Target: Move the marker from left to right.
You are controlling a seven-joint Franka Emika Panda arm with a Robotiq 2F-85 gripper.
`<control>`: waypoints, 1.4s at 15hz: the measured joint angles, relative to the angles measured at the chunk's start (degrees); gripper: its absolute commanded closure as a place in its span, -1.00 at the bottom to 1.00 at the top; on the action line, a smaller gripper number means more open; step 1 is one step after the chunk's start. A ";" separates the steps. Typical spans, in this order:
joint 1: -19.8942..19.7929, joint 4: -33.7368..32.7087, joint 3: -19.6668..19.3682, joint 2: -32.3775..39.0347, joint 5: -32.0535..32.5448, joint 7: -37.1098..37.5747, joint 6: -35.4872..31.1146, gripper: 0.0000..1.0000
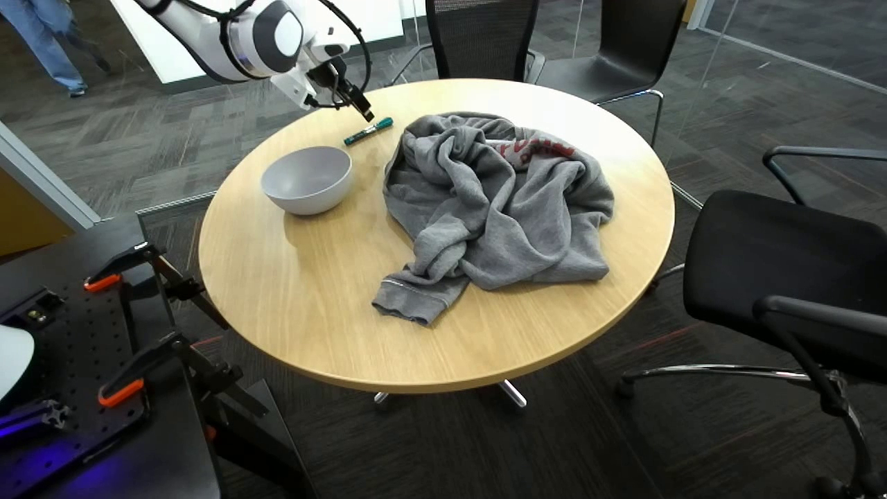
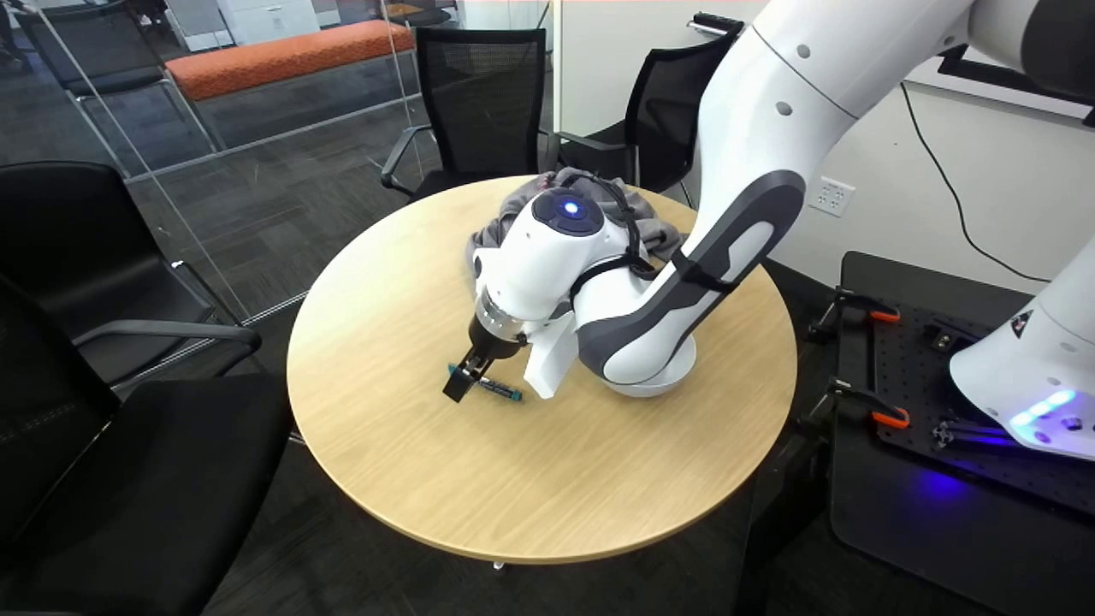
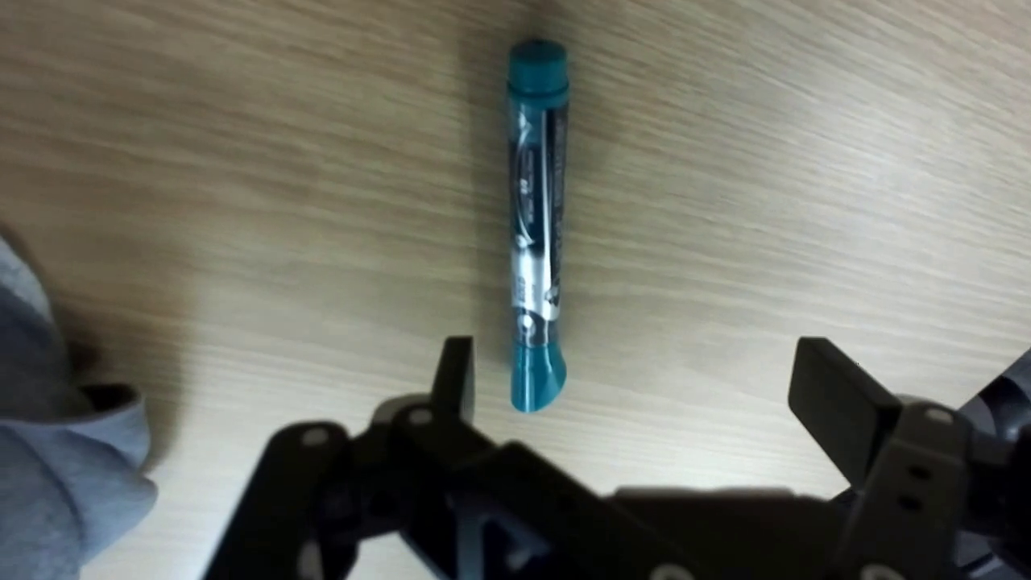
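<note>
The marker lies flat on the round wooden table; its teal body with a dark and silver label shows in the wrist view (image 3: 538, 209). In an exterior view the marker (image 1: 369, 131) lies between the white bowl and the far table edge; it is partly covered by a finger in an exterior view (image 2: 500, 390). My gripper (image 3: 636, 346) is open and empty above the table. The marker's flared cap end shows between the fingers, closer to the left finger in the wrist view. The gripper also shows in both exterior views (image 1: 369, 115) (image 2: 458, 385), touching nothing visible.
A white bowl (image 1: 307, 181) stands near the marker; my arm partly hides the bowl in an exterior view (image 2: 657, 376). A crumpled grey sweatshirt (image 1: 495, 208) covers much of the table (image 1: 332, 312); its edge shows in the wrist view (image 3: 72, 483). Chairs (image 1: 481, 41) surround the table.
</note>
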State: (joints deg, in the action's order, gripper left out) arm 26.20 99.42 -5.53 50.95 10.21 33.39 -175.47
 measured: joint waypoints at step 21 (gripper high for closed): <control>2.42 -1.97 -1.98 2.87 -9.43 -5.10 2.30 0.91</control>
State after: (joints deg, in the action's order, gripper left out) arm 28.62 97.45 -7.52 53.82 0.78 28.29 -173.18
